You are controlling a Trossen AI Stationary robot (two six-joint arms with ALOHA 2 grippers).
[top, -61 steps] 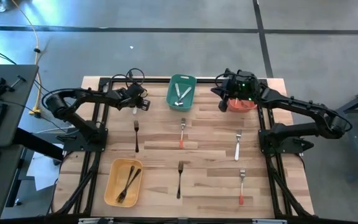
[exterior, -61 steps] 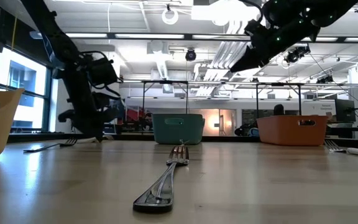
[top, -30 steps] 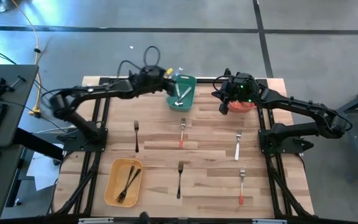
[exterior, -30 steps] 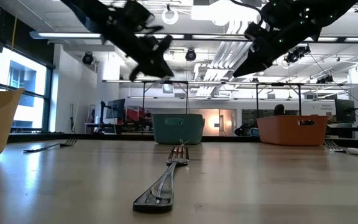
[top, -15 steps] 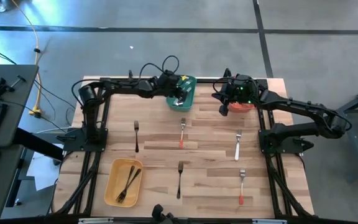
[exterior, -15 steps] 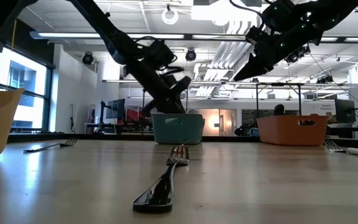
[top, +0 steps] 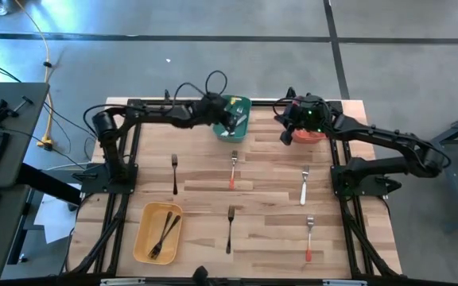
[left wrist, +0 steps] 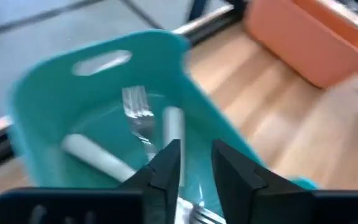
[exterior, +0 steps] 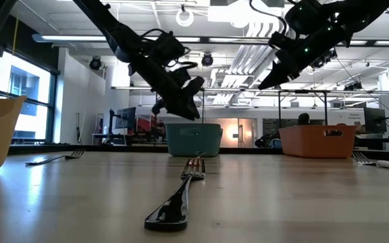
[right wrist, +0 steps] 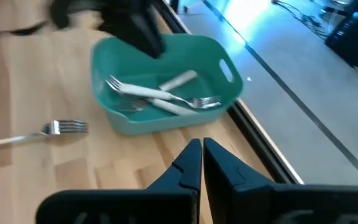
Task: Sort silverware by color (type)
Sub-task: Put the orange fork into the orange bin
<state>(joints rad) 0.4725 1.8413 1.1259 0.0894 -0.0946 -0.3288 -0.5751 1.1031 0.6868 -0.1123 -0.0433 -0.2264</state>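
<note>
Green bin half under left hand.

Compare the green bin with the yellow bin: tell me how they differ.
The green bin sits at the table's far edge, holding white-handled forks, with the left gripper above it. The yellow bin sits at the near left, holding black forks, with no gripper near. Both are rectangular plastic bins.

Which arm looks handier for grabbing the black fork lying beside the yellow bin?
Probably the left. Its gripper hangs open over the green bin, nearer the black fork than the right gripper by the red bin.
</note>
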